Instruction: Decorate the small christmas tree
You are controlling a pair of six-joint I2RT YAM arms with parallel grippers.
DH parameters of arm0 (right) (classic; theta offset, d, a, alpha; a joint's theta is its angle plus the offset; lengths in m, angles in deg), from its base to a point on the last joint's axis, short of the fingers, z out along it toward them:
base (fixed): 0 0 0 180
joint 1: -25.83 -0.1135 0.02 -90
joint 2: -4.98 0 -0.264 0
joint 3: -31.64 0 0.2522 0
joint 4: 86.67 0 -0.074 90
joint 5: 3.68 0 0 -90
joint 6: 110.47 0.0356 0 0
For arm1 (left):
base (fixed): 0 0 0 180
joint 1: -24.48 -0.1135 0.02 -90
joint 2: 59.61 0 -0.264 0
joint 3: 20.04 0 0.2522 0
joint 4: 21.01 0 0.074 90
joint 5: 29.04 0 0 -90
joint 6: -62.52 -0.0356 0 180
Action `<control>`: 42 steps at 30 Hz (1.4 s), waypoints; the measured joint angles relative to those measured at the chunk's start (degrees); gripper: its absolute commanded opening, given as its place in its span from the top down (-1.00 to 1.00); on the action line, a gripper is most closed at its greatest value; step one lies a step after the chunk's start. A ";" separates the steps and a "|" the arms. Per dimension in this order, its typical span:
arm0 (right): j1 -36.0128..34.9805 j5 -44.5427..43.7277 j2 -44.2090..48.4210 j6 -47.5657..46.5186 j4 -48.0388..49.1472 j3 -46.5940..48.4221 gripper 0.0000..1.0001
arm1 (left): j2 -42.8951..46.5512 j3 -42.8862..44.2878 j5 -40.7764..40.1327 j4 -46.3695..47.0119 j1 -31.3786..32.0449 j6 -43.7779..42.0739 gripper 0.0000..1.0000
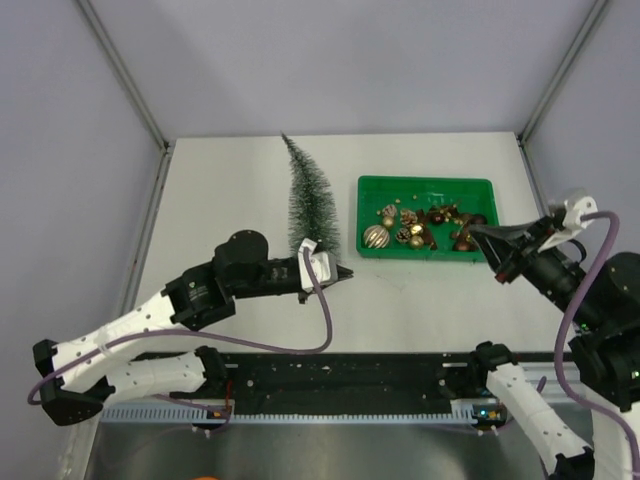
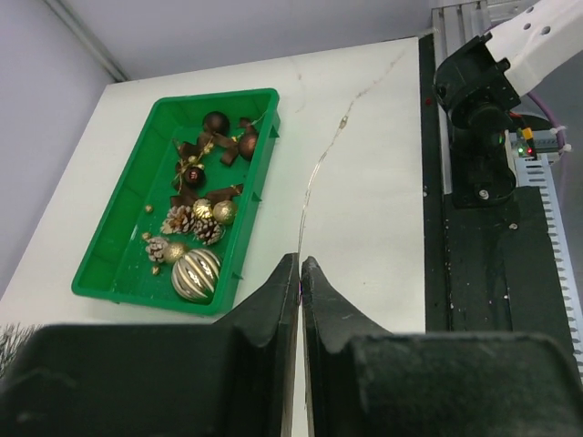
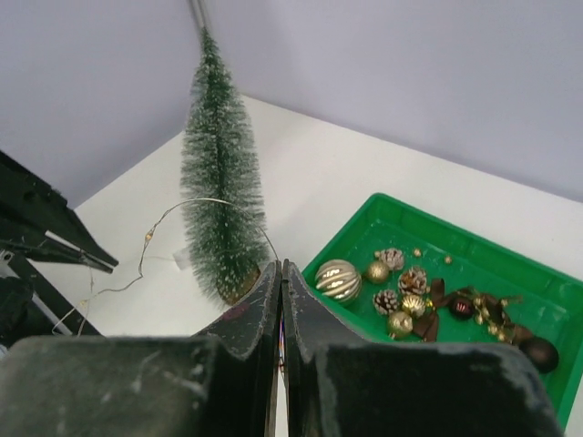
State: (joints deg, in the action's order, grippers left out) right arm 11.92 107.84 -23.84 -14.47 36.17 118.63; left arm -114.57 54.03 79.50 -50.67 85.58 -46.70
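The small christmas tree (image 1: 305,205) stands upright left of the green tray (image 1: 425,181); in the right wrist view the tree (image 3: 219,182) rises straight ahead. A thin wire light string (image 3: 210,198) arcs in front of the tree between the two grippers. My left gripper (image 1: 345,272) is below and to the right of the tree's base, shut on one end of the wire (image 2: 343,120). My right gripper (image 1: 478,232) hangs over the tray's right end, shut on the other end. In the wrist views both the left gripper (image 2: 300,262) and the right gripper (image 3: 280,266) show their jaws pressed together.
The tray (image 2: 258,173) holds gold baubles, pine cones, dark balls and brown bows. The striped gold bauble (image 3: 337,279) lies at its near left corner. A black rail with the arm bases (image 1: 350,375) runs along the near table edge. Grey walls enclose the back and sides.
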 measured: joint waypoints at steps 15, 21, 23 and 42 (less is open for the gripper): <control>-1.66 6.12 -21.14 1.46 21.57 10.05 1.00 | 16.48 -10.82 -7.87 -3.43 -8.41 5.92 0.85; -29.33 -11.45 -35.19 -11.72 20.57 22.10 1.00 | 18.58 -11.96 -9.03 -3.69 -12.55 8.28 0.88; -33.48 -15.21 -41.20 -15.91 20.70 26.88 1.00 | 18.78 -12.02 -9.42 -3.76 -13.31 8.92 0.89; -35.10 -19.85 -70.25 -30.86 26.58 55.12 1.00 | 26.67 -19.17 -12.96 -3.63 -14.93 13.75 1.00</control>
State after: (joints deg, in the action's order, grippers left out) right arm -23.18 87.99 -94.09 -45.33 62.75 173.76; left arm -87.90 34.87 66.54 -54.30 70.65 -32.96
